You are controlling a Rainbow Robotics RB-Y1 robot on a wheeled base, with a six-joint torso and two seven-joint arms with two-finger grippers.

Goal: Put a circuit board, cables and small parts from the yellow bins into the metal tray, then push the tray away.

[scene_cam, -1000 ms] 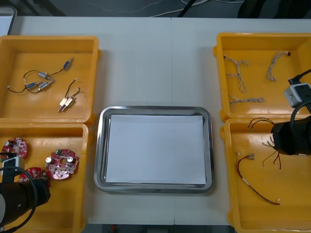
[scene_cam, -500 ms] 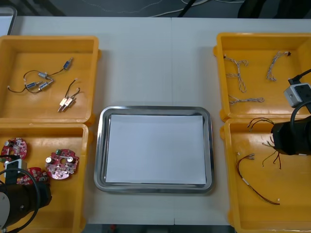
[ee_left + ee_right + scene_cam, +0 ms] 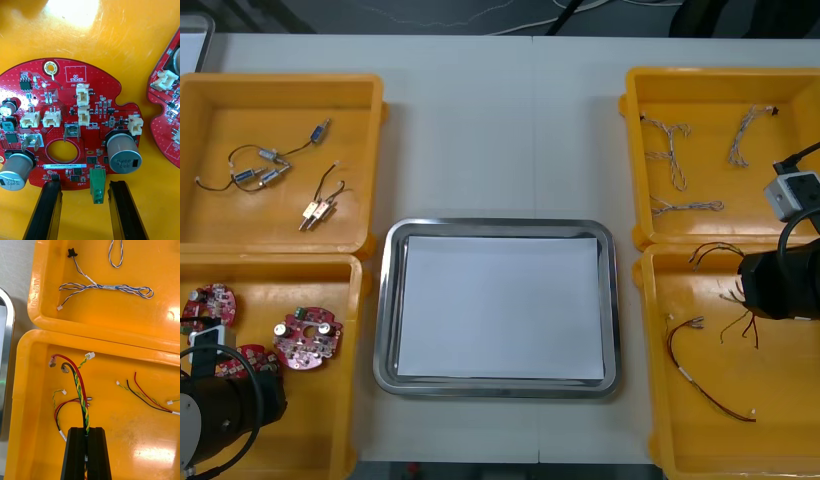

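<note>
The left hand (image 3: 84,184) is low over the near left bin (image 3: 330,420), its fingers (image 3: 48,210) spread apart and gripping nothing. A red board (image 3: 71,123) lies flat on the bin floor just beyond the fingertips. Its near edge sits at the tips, and the board's green connector (image 3: 96,185) juts into the gap between them. I cannot tell whether the fingers touch the board. A second board (image 3: 168,112) lies just beside the first, apart from it. In the front view one more board lies farther up the same bin.

The right hand (image 3: 87,429) is over the near right bin (image 3: 660,300), closed on a cable (image 3: 79,390) of red, black and twisted yellow-green strands. The cable runs out from between the fingertips and ends in loose tips ahead of them. Another thin cable (image 3: 146,395) lies on the bin floor to one side, apart from the hand. Blue and white cables (image 3: 105,287) lie in the far right bin (image 3: 41,296).

The tray (image 3: 385,300), white inside, sits on the counter (image 3: 500,130) between the bins, well apart from both hands. Small metal parts (image 3: 260,170) with black leads lie in the far left bin (image 3: 365,150).
</note>
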